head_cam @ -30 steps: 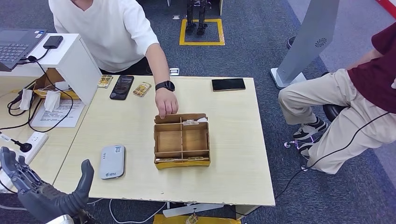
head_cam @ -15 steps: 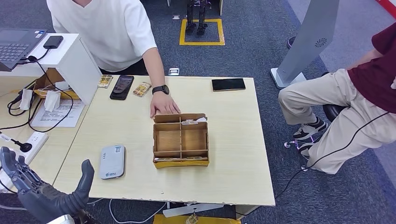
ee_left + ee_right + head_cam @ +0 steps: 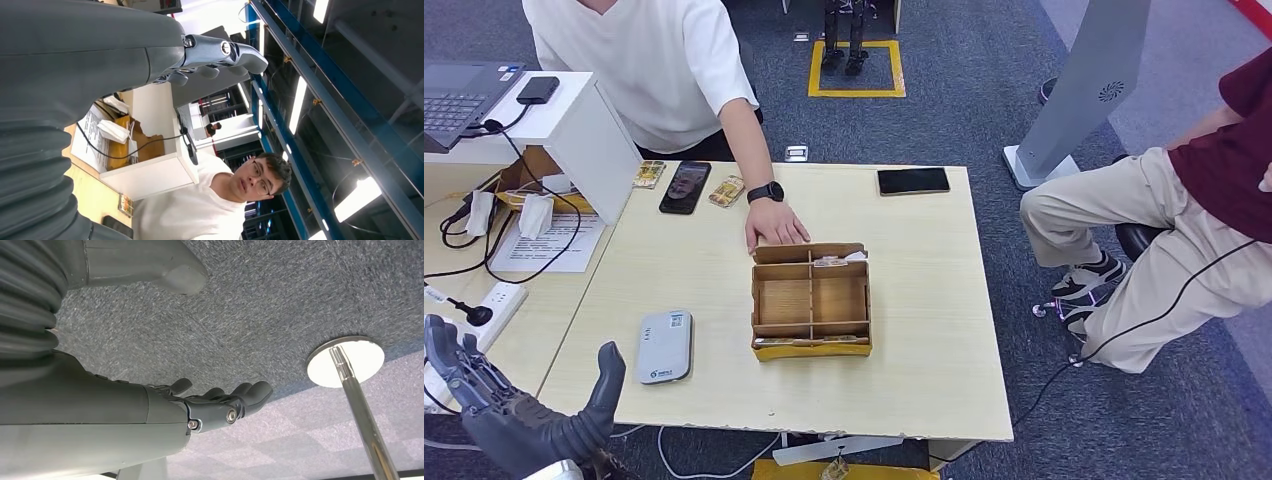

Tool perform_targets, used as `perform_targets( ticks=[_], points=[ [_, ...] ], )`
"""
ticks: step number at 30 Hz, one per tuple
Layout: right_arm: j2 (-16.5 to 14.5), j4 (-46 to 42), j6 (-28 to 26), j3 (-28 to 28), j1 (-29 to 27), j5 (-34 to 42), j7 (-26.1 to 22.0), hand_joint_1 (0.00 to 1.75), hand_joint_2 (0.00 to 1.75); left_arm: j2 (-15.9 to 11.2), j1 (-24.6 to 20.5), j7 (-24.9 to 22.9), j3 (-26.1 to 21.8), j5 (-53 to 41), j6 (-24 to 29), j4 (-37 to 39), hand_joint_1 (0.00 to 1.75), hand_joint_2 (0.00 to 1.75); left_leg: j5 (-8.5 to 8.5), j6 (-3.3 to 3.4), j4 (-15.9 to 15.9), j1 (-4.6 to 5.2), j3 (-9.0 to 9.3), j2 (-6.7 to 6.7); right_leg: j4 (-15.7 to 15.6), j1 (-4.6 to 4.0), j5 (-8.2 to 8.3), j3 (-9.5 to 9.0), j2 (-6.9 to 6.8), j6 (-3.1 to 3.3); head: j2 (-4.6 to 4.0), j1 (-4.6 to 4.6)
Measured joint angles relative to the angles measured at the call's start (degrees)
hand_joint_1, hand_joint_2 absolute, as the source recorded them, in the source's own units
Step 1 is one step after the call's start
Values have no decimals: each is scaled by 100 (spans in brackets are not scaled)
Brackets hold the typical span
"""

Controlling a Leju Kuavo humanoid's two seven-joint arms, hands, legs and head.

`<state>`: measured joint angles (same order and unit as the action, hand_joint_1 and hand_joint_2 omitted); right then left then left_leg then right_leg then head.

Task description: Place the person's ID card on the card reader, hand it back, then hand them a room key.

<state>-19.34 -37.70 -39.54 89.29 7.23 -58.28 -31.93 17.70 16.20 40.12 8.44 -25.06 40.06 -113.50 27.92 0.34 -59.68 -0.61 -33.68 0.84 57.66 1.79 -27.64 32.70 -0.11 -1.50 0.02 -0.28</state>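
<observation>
Grey reader lay bare on tabletop; left hand and right hand released, empty; every step seemingly outstanding.

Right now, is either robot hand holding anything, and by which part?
Nothing is held. The left hand hovers open near the table's near corner; the right hand hangs open above the carpet.

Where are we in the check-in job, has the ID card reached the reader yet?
Nothing looks done yet: the card reader has a bare top. In hand: nothing; the left hand is open at the table's near corner, the right hand open over the carpet. The person's hand rests at the far edge of the cardboard box. Scanning the ID, returning it and handing over the key all remain.
</observation>
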Motion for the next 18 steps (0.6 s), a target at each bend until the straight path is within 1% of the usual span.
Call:
perform_targets(
  ticks=[18],
  points=[
    [0,0,0,0,-1,-71,15,0,175,1,2,-1,-4,43,0,0,0,175,0,0,0,0,0,0,0,0,0,0,0,0,0,0]
  ],
)
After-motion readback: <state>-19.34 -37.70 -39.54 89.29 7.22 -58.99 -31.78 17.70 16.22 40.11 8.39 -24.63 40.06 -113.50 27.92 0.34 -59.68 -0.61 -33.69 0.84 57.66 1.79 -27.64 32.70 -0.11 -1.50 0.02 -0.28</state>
